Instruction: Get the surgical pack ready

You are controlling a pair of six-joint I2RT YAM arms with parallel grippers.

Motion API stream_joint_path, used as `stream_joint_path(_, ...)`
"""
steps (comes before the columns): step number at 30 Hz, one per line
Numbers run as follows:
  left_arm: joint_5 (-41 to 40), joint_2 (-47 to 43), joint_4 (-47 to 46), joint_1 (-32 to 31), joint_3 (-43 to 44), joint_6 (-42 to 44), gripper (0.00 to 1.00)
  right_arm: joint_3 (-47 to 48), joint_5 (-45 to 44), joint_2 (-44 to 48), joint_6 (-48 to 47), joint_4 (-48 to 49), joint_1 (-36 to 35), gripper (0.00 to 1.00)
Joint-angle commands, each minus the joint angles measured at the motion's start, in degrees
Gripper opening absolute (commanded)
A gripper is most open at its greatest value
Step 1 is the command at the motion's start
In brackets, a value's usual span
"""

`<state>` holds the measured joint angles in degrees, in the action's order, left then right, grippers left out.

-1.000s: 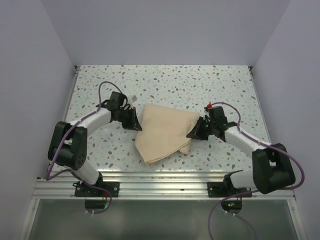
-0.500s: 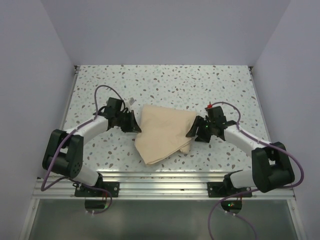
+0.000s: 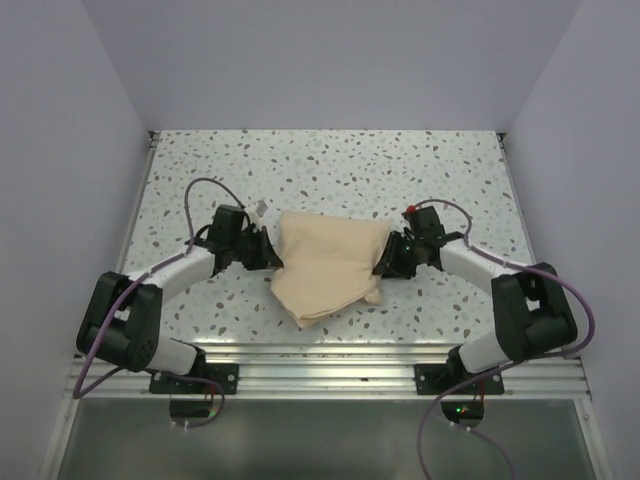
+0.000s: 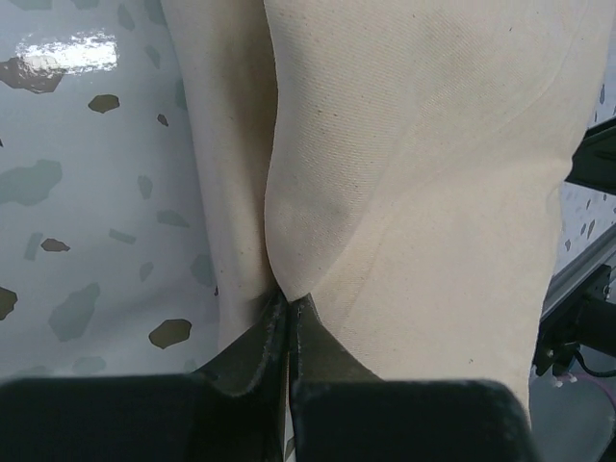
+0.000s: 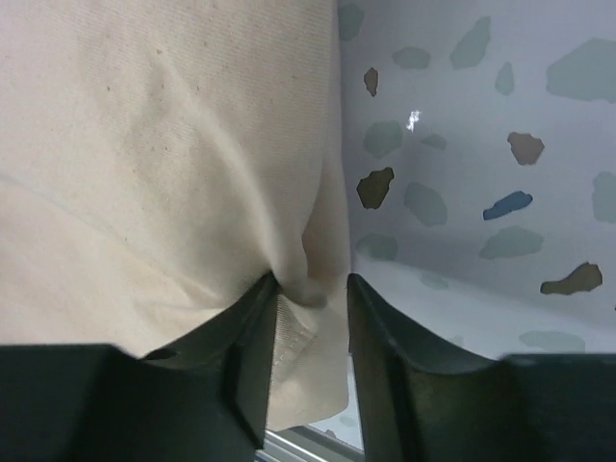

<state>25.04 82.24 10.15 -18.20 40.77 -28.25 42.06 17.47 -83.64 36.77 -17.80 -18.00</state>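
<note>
The beige cloth bundle (image 3: pixel 327 262) lies folded in the middle of the speckled table (image 3: pixel 330 170). My left gripper (image 3: pixel 266 253) is at its left edge. In the left wrist view it (image 4: pixel 290 300) is shut on a pinched fold of the cloth (image 4: pixel 433 192). My right gripper (image 3: pixel 387 258) is at the cloth's right edge. In the right wrist view its jaws (image 5: pixel 313 282) stand apart, with a corner of the cloth (image 5: pixel 144 144) between them, touching only the left finger (image 5: pixel 260 318).
An aluminium rail (image 3: pixel 330 360) runs along the table's near edge, close below the cloth's lowest corner. Plain walls close in the left, right and back sides. Both arms lie low over the table on either side of the cloth.
Both grippers have moved in and down against the cloth's side edges. The cloth's top has drawn in slightly and looks more bunched; its right corner has shifted left.
</note>
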Motion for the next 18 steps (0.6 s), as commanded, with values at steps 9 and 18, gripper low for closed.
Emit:
stream_joint_path(9, -8.42, -1.73, -0.92, -1.58, -5.44, -4.61, 0.00, 12.68, -1.04, -14.35, -9.96, -3.20, 4.20, 0.22)
stream_joint_path(18, -13.52, -0.76, -4.62, -5.27, -4.74, -11.30, 0.00, 27.10, -0.95, -18.94, -11.20, -8.29, 6.22, 0.31)
